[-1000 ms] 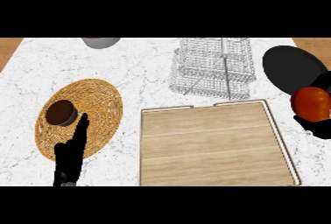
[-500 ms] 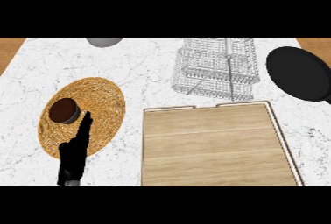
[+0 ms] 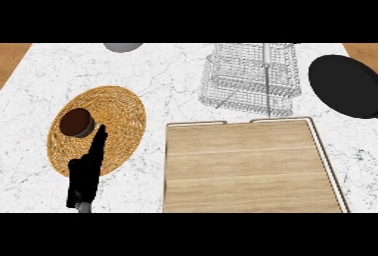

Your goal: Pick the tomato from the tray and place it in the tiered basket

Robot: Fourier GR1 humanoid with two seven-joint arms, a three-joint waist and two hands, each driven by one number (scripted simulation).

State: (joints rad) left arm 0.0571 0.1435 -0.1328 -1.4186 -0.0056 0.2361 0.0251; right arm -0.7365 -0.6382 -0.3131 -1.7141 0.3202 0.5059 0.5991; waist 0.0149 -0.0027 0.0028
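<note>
Seemingly midway: no tomato on the tray [image 3: 251, 170] or in the tiered basket [image 3: 251, 75], right hand unseen, left hand [image 3: 85, 172] relaxed.

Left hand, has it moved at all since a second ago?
No. The left hand still points across the woven placemat, fingertip just right of the dark brown disc.

1. The single head view looks steeply down on the counter [image 3: 177, 75] from the robot's side, facing away from the body.
2. It sits close: the tray [image 3: 251, 170] fills the lower right and is cut by the lower edge.
3. The basket [image 3: 251, 75] lies beyond the tray, near the top edge, which cuts a bowl [image 3: 123, 46].
4. The left hand [image 3: 85, 175] enters from the lower edge.
</note>
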